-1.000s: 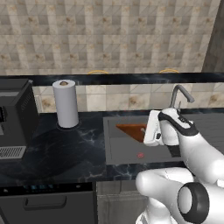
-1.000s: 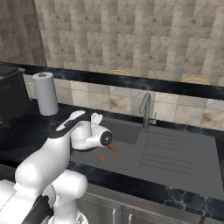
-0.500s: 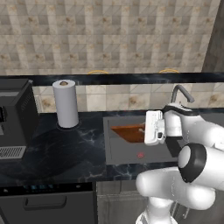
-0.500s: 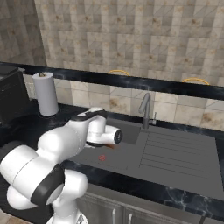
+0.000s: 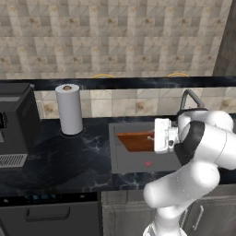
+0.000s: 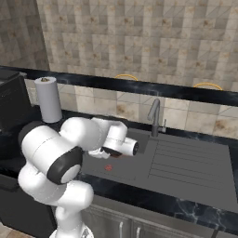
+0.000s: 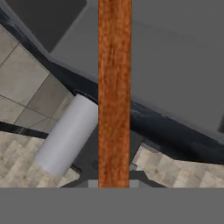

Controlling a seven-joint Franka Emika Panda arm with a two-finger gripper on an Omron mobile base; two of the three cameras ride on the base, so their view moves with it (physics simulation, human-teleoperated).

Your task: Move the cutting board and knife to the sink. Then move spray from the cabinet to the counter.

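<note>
The cutting board (image 5: 135, 141), reddish-brown wood, hangs tilted over the left part of the sink (image 5: 138, 162). My gripper (image 5: 156, 138) is shut on the board's right edge. In the hand view the cutting board (image 7: 114, 92) runs edge-on as a straight brown strip up the middle, rising from between my gripper (image 7: 113, 183) jaws. The black marble counter (image 5: 69, 154) surrounds the sink (image 6: 186, 162). The knife and the spray are out of view.
A white paper towel roll (image 5: 69, 109) stands on the counter left of the sink, near the tiled wall. A black appliance (image 5: 16, 120) sits at the far left. The metal faucet (image 5: 190, 96) rises behind the sink's right side, close to my arm.
My arm's elbow has swung up and turned toward the camera. The hand has shifted slightly, and the board stays over the left of the basin.
</note>
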